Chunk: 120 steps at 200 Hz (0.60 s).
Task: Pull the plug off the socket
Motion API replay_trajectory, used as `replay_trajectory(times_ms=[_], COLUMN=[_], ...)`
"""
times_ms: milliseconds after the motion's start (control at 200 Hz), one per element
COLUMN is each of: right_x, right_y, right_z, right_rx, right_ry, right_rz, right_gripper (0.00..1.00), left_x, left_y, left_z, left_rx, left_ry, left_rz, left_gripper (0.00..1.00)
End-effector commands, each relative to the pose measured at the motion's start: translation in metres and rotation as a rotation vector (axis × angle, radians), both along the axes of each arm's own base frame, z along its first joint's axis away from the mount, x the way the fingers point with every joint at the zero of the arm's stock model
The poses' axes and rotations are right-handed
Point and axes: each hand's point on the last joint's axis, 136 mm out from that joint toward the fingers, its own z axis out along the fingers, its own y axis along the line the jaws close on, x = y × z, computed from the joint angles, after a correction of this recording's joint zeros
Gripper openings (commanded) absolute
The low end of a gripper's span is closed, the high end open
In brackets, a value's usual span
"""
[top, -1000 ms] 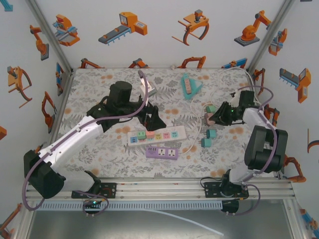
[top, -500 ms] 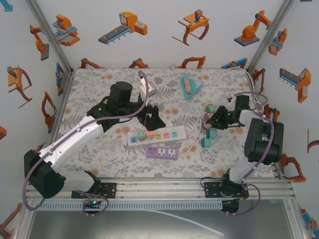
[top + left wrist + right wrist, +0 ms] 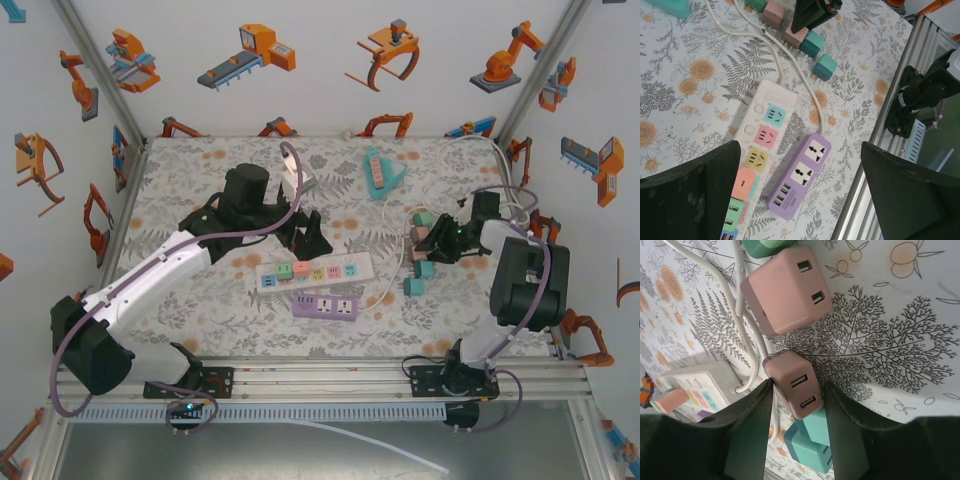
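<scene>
**Pink plug loose over on the right**

The pink plug point(image 3: 795, 387) lies right of centre among other pink and teal plugs point(image 3: 420, 275), between the right gripper point(image 3: 428, 240) fingers. The jaws are narrow, and I can't tell if they pinch it. The white power strip point(image 3: 315, 271) lies mid-table, with the left gripper point(image 3: 305, 235) spread wide above it. The purple strip point(image 3: 325, 306) sits just nearer, its print too tiny to read. There's a floral cloth point(image 3: 200, 180) on the table and orange robot stickers point(image 3: 250, 55) on the walls.

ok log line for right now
left pincer open by strip | right pincer open around pink plug
</scene>
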Motion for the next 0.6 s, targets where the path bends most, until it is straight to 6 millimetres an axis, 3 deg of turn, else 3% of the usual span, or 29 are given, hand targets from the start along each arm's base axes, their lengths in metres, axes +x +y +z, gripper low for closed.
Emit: replay_trajectory(times_ms=[0,225,376,496,596], right_x=[0.002,0.015,0.029,0.043,0.046], right_y=[-0.009,-0.022,-0.013,0.019,0.07], right_z=[0.015,0.054,0.095,0.142,0.18], right_rx=[-0.084,-0.17,-0.195,-0.203,-0.232], right_ry=[-0.035,-0.139,-0.26,-0.425,-0.601], right_rz=[0.007,-0.026,0.0,0.094,0.254], right_gripper=[0.45,0.46,0.46,0.46,0.46], left_x=[0.007,0.017,0.028,0.045,0.064], left_y=[0.0,0.013,0.027,0.049,0.082], left_z=[0.004,0.005,0.007,0.007,0.002], left_rx=[-0.004,0.017,0.019,-0.013,-0.058], left_ry=[-0.03,-0.066,-0.081,-0.06,0.004], left_rz=[0.032,0.115,0.2,0.34,0.517], left_gripper=[0.97,0.97,0.97,0.97,0.97])
